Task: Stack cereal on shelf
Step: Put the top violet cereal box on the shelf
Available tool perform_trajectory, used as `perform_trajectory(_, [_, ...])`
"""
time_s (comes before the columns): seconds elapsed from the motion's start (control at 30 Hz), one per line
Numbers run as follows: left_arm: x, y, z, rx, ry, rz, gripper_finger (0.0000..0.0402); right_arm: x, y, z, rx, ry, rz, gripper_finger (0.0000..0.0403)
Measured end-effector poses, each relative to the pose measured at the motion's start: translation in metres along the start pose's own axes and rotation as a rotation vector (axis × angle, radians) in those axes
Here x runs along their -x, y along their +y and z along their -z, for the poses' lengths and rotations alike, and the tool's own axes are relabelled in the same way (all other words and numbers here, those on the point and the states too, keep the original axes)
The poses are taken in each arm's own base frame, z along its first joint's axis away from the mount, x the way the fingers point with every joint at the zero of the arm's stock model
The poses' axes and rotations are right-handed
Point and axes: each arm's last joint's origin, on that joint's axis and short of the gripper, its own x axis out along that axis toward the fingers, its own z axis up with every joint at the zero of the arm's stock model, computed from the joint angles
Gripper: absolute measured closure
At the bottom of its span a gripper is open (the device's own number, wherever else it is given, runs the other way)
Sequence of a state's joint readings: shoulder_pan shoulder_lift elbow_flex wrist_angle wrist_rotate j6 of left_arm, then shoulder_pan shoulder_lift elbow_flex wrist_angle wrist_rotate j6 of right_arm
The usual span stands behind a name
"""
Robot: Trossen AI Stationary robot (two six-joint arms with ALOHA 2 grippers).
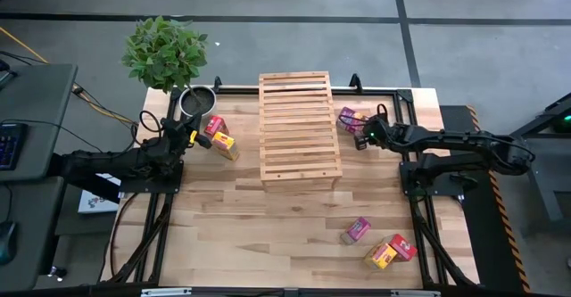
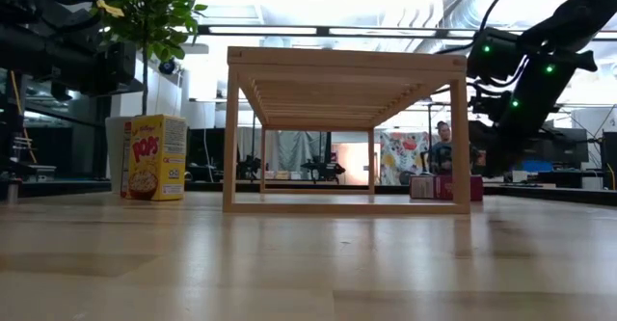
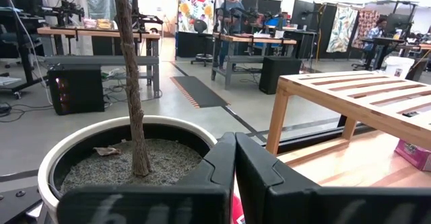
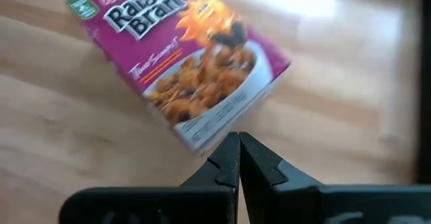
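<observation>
The slatted wooden rack (image 1: 299,127) stands on its legs at the table's far middle, also in the low view (image 2: 347,128). My left gripper (image 1: 190,137) is shut and hovers left of a red box (image 1: 214,125) and a yellow box (image 1: 224,144); the yellow box (image 2: 154,157) stands upright. My right gripper (image 4: 239,150) is shut above a pink Raisin Bran box (image 4: 188,56) that lies flat right of the rack (image 1: 351,119). A second pink box (image 1: 355,230), a yellow one (image 1: 381,255) and a red one (image 1: 403,246) lie near the table's near right corner.
A potted plant (image 1: 168,54) in a white pot (image 3: 121,150) stands at the far left corner, just beyond my left gripper (image 3: 234,163). Bare tabletop (image 1: 259,226) stretches across the near middle. People and workbenches show in the room behind.
</observation>
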State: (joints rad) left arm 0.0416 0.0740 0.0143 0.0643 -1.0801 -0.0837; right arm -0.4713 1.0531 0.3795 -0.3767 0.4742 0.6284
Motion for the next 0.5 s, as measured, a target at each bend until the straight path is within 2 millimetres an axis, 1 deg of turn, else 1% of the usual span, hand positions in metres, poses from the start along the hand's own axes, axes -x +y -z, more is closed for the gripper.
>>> perform_trajectory(0.13, [0.000, 0.000, 0.000, 0.000, 0.000, 0.000, 0.0398, 0.005, 0.002, -0.010, 0.094, -0.050, 0.030, 0.0403])
perform_trajectory(0.23, [0.000, 0.000, 0.000, 0.000, 0.000, 0.000, 0.0398, 0.006, -0.001, -0.008, 0.146, -0.019, 0.025, 0.0403])
perform_trajectory(0.3, [0.000, 0.000, 0.000, 0.000, 0.000, 0.000, 0.0398, 0.003, -0.005, -0.002, 0.142, -0.015, -0.016, 0.0403])
perform_trajectory(0.37, [0.000, 0.000, 0.000, 0.000, 0.000, 0.000, 0.0398, -0.001, -0.009, 0.009, 0.132, -0.053, -0.058, 0.0403])
perform_trajectory(0.5, [0.000, 0.000, 0.000, 0.000, 0.000, 0.000, 0.0398, -0.006, -0.015, 0.027, 0.048, -0.265, -0.207, 0.0403])
